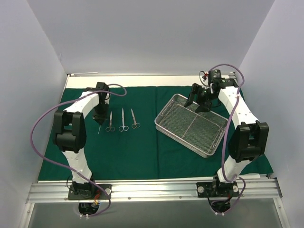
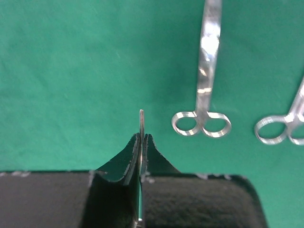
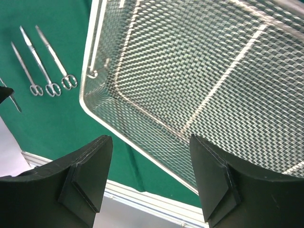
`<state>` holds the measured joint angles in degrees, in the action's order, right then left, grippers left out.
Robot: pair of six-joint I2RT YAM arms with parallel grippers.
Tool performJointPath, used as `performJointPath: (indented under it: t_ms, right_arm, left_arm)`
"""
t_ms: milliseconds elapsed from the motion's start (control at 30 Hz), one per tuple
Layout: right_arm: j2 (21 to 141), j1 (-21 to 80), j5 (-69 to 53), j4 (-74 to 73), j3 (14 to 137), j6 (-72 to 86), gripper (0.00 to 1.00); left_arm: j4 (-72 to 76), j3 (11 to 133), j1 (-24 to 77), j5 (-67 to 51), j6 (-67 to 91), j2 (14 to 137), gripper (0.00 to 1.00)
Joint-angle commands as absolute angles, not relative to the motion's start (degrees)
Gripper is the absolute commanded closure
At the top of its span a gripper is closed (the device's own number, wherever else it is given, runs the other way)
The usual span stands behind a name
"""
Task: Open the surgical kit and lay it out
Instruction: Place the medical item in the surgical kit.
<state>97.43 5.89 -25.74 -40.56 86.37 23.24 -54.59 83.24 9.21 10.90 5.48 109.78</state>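
The dark green drape (image 1: 133, 152) of the surgical kit lies spread flat over the table. On its right half sits the silver wire-mesh tray (image 1: 190, 124), empty and turned at an angle. Three steel scissors-like instruments (image 1: 123, 120) lie side by side left of centre, finger rings toward me. My left gripper (image 1: 99, 121) hangs just left of them, shut on a thin steel instrument (image 2: 141, 122) that juts out past the fingertips (image 2: 129, 154). Over the tray's far corner, my right gripper (image 1: 195, 107) stands open and holds nothing; below it the mesh tray (image 3: 199, 61) fills the view.
White walls close in the table on the left, right and back. A metal rail (image 1: 152, 189) with both arm bases runs along the near edge. Purple cables loop beside each arm. In the left wrist view, one pair of scissors (image 2: 204, 95) lies just right of the fingers.
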Motion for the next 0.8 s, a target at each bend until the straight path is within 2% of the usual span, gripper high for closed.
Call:
performJointPath:
  t_ms: [0,367,533,767]
  right_arm:
    - [98.35,4.49,-24.52,-44.47,87.36,22.06,0.34]
    - [100.11,2.29,-23.03,-46.67,89.38,21.71,0.34]
    - [101.42,1.93,-22.5,-47.37,89.91,21.27,0.34]
    - [102.48,0.71,-20.66,-48.51,90.26,20.66,0.34]
  left_arm:
    - [-51.77,87.7,7.39,11.96,2.29,113.01,0.98]
    - [-48.96,91.4,5.19,9.15,2.64,118.65,0.97]
    - [-49.48,92.99,5.1,9.4,2.64,121.02,0.89]
    - [-48.69,92.81,4.83,9.4,2.99,121.2,0.73]
